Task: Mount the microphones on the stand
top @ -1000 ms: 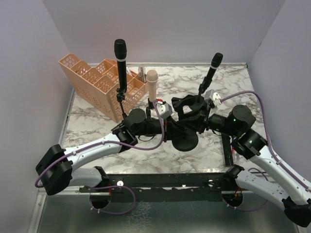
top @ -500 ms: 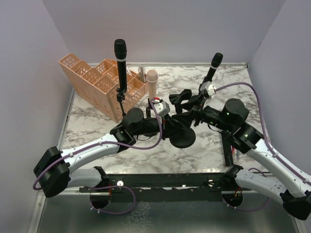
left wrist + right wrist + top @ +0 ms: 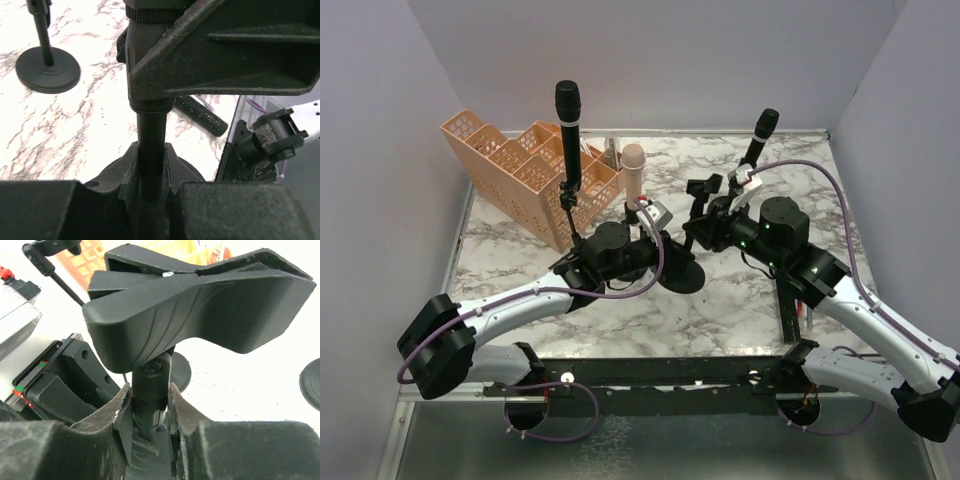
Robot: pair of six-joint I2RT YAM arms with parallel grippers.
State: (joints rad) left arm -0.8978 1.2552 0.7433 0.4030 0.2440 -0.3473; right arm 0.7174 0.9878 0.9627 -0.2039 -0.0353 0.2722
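Both arms hold the same empty stand (image 3: 680,276), I believe, so that it cannot tip or turn while it is put in position. The left gripper (image 3: 150,167) is closed narrow on the thin black pole, high up, well above the round base; such a high grip steadies the pole. The right gripper (image 3: 149,402) is closed on the short neck just under the clip (image 3: 200,300), where it can steer or tilt the head. The clip carries nothing yet.

Three microphones are already up, apparently in their own clips: a black microphone (image 3: 568,112) high beside the orange basket (image 3: 505,165), a pink microphone (image 3: 633,165) just behind the left gripper, and a second black microphone (image 3: 761,130) leaning at the far right. A dark stick (image 3: 200,112) lies on the marble table (image 3: 720,310) on the right side; it may be the last microphone, but I cannot tell
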